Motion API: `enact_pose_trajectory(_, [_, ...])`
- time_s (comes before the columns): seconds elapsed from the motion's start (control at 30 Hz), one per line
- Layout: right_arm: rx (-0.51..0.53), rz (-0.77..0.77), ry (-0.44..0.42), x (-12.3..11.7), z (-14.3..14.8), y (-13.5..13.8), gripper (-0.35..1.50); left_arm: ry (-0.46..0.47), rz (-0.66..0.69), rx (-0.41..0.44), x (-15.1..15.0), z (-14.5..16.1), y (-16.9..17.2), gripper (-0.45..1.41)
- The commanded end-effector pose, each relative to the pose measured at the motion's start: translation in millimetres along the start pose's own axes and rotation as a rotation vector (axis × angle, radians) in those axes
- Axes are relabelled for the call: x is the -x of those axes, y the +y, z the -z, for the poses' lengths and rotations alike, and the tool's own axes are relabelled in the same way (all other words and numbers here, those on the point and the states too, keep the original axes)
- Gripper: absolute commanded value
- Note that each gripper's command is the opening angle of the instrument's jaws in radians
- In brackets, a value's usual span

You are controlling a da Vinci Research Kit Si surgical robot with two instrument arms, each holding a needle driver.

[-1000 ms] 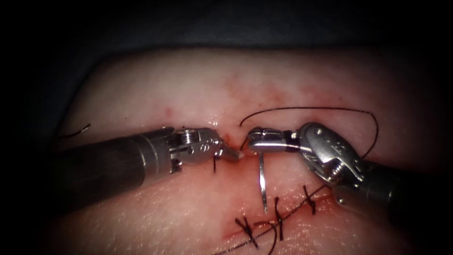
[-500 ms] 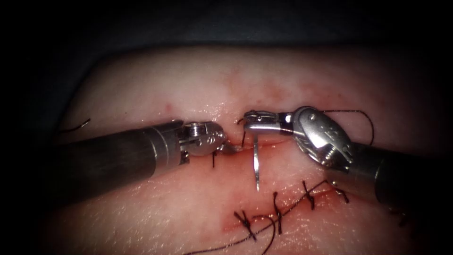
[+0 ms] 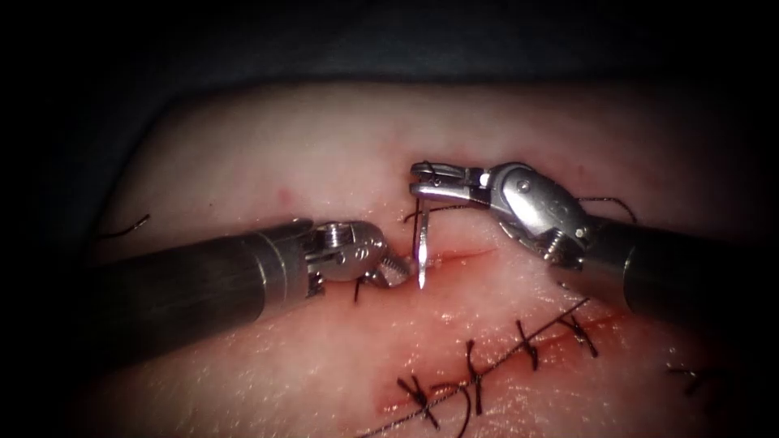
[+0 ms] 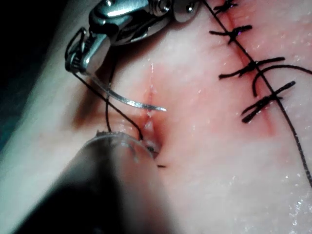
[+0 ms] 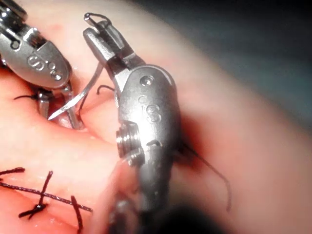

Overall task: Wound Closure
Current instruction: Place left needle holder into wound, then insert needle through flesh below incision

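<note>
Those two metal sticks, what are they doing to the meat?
They are sewing up a cut in the tissue. The right pincer holds the curved needle near its thread end, tip free, pointing down over the cut. The left pincer presses at the cut's left edge. Finished stitches lie below.

Two tools work over one piece of tissue (image 3: pixel 268 162): the left tool (image 3: pixel 395 272), jaws open at the tissue edge at the cut, and the right tool (image 3: pixel 428 180), jaws clamped on one curved needle (image 3: pixel 422 251) near its thread end, the needle's tip free just above the cut. One open cut (image 3: pixel 458 256) lies between them. One dark thread (image 3: pixel 434 209) trails from the needle. One stitched line (image 3: pixel 495 365) lies nearer the camera, crossed by about five dark stitches. One loose cut end of thread (image 3: pixel 126 229) lies on the tissue far left.
</note>
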Motion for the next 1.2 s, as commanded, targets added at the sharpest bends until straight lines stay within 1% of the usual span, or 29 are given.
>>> enact_pose_trajectory(0.03, [-0.001,0.022,0.004,0.3,-1.0,0.5,-0.35,0.005,-0.005,-0.003,-0.6,-0.1,-0.7,0.47])
enact_pose_trajectory(0.1, [-0.003,0.045,0.009,0.4,-1.0,0.4,-0.35,0.007,-0.006,-0.010,-0.7,0.0,-0.5,0.59])
enact_pose_trajectory(0.17, [-0.005,0.070,0.012,0.4,-0.8,0.3,-0.35,0.011,-0.001,-0.014,-0.9,0.2,-0.3,0.61])
enact_pose_trajectory(0.2, [0.000,0.119,0.020,0.5,-0.8,0.0,-0.35,0.010,0.005,-0.022,-0.9,0.3,-0.1,0.61])
enact_pose_trajectory(0.27, [0.000,0.158,0.015,0.8,-0.7,-0.5,-0.35,0.007,0.010,-0.025,-1.0,0.5,0.0,0.61])
enact_pose_trajectory(0.47, [0.010,0.260,0.020,2.1,-1.1,-1.8,-0.35,0.016,0.022,-0.035,-1.0,0.8,0.4,0.53])
enact_pose_trajectory(0.67, [0.011,0.295,0.022,2.9,-1.1,-2.8,-0.35,0.015,0.032,-0.035,-1.0,1.0,0.7,0.51])
enact_pose_trajectory(0.8, [0.008,0.305,0.019,3.5,-1.0,-3.7,-0.35,0.026,0.041,-0.044,-1.1,1.3,0.6,0.47])
enact_pose_trajectory(0.9, [0.010,0.311,0.007,4.0,-0.3,-5.0,-0.35,0.035,0.050,-0.063,-1.0,2.0,0.3,0.36])
enact_pose_trajectory(0.97, [0.011,0.307,0.004,4.1,-0.1,-5.2,-0.35,0.035,0.050,-0.068,-1.0,2.1,0.3,0.32])
enact_pose_trajectory(1.0, [0.011,0.313,-0.001,4.3,0.6,-5.8,-0.35,0.038,0.051,-0.080,-0.9,2.4,0.3,0.27])
enact_pose_trajectory(1.2, [0.015,0.289,-0.014,4.7,0.8,-6.1,-0.35,0.037,0.060,-0.093,-1.0,2.6,0.7,0.24])
